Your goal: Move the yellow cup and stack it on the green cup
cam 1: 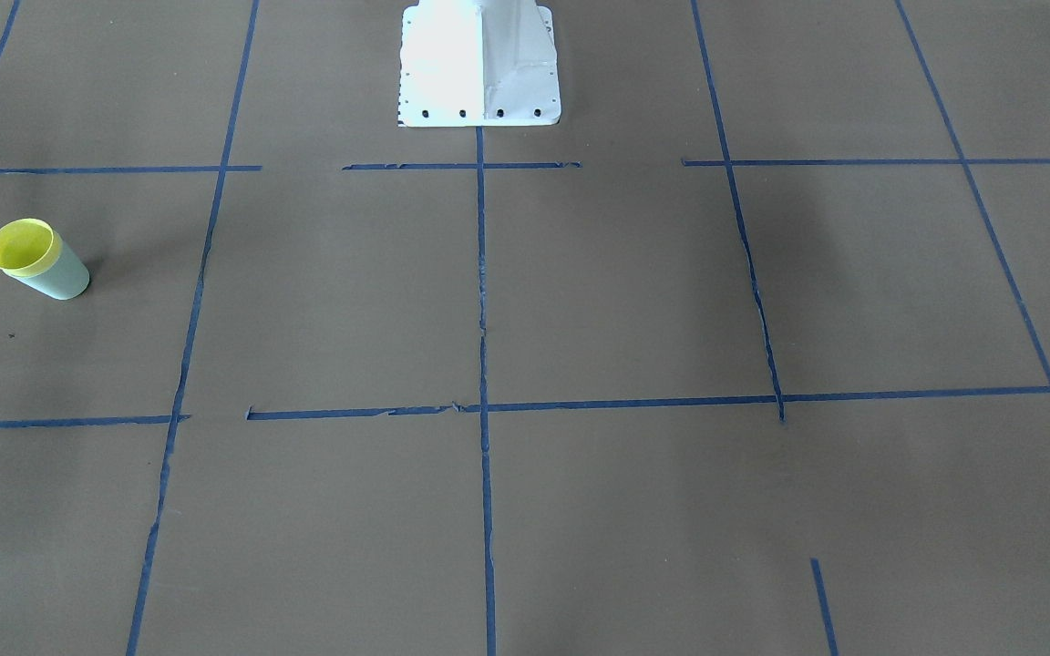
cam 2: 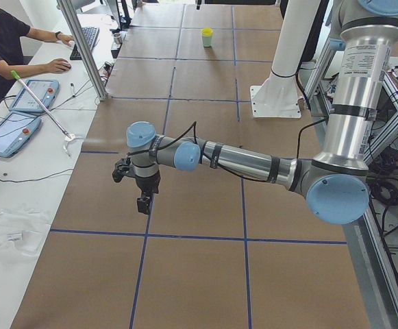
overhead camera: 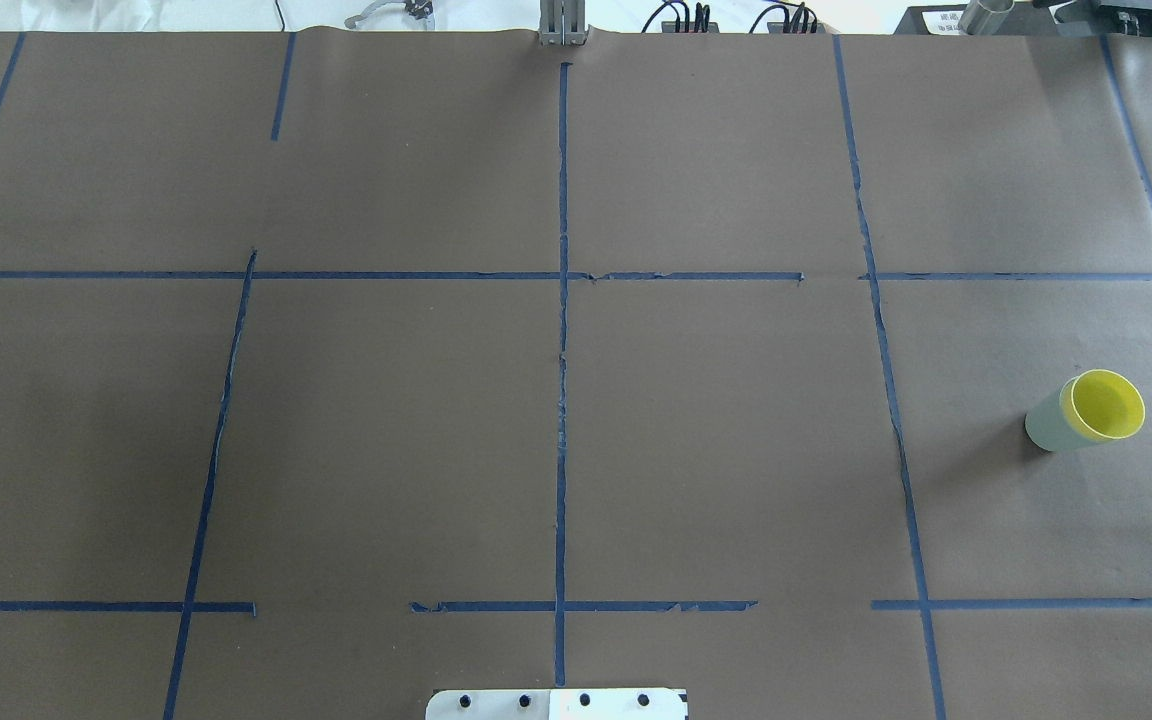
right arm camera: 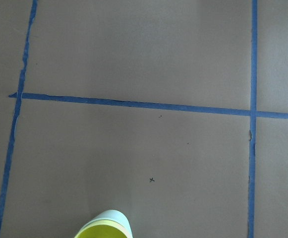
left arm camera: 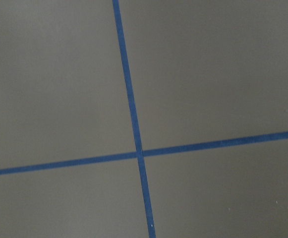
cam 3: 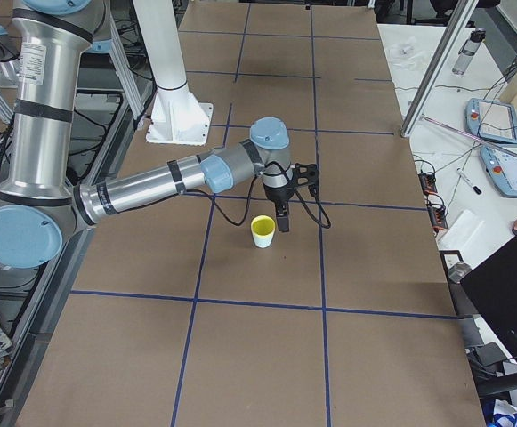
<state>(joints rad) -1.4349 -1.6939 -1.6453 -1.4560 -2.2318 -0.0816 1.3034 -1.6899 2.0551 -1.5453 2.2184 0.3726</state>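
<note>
The yellow cup (overhead camera: 1104, 405) sits nested in the green cup (overhead camera: 1044, 428) — stacking seemingly done; the right gripper (cam 3: 282, 224) hangs just beside it, the left gripper (cam 2: 142, 204) well apart; either claw's spread I cannot tell.

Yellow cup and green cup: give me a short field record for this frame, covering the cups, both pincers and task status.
yellow cup: nested inside the green cup, its rim showing above it
green cup: upright on the table, on the robot's right side
right pincer: close beside the stack, apart from it; open or shut cannot be told
left pincer: over bare table, far from the cups, holding nothing that shows; open or shut cannot be told
task status: stack appears done
</note>
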